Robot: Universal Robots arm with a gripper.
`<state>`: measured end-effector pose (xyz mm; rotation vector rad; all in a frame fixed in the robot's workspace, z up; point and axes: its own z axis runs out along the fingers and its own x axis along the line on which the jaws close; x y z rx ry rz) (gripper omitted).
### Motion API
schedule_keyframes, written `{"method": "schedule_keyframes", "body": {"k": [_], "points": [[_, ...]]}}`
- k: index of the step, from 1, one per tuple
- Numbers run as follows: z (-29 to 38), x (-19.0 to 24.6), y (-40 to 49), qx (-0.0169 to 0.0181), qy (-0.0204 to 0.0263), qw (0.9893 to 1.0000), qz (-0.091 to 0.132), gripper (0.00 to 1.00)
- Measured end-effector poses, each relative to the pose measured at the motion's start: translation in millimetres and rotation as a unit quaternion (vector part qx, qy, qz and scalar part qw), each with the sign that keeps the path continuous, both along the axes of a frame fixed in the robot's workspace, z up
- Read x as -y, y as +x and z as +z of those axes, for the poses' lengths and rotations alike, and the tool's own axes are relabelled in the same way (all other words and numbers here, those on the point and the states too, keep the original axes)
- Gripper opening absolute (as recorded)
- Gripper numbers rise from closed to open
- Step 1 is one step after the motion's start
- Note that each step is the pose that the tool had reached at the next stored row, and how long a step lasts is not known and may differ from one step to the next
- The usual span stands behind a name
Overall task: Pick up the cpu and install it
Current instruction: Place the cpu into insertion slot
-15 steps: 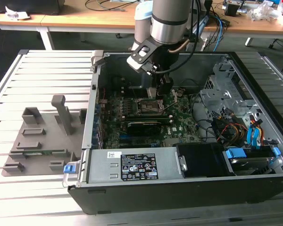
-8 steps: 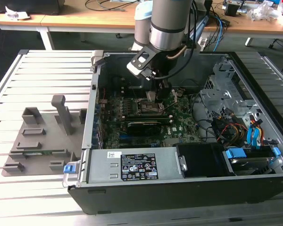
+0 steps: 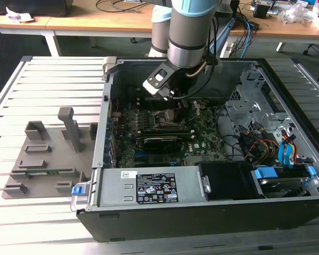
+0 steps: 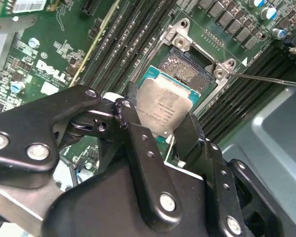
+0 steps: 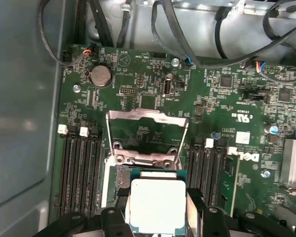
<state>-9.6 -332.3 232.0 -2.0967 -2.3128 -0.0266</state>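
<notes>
The gripper (image 4: 158, 121) has its jaws drawn in narrow on the cpu (image 4: 164, 109). One of its black fingers (image 4: 138, 143) presses against each of two opposite edges, so the silvery top plate faces up between them. The chip is close to square, so no long axis matters here; what counts is how its edges sit against the opening below. In both wrist views those edges run roughly parallel to the sides of the socket (image 4: 190, 66). The cpu lies directly ahead of the jaws and over the nearer part of the socket, and a band of bare contact field shows past its far edge. Whether it is touching the socket or hanging just above it cannot be told, though it does not look seated. Beyond the socket, in the first wrist view, the load plate (image 5: 148, 117) stands swung open, and in the second wrist view the thin lever (image 4: 271, 79) lies off to one side. Memory slots (image 5: 81, 173) flank the socket on the green motherboard (image 5: 138, 84). In the exterior view the arm (image 3: 189, 32) reaches down into the open computer case (image 3: 202, 212).
</notes>
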Motion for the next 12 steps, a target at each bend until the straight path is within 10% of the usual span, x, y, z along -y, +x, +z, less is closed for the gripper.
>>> {"method": "schedule_keyframes", "body": {"k": [3,12], "points": [[-19.7,-10.2,-9.9,0.0,0.0001,0.9994,-0.035,0.54],[-31.1,-12.9,-12.6,0.0,0.0,0.9994,-0.036,0.54]]}}
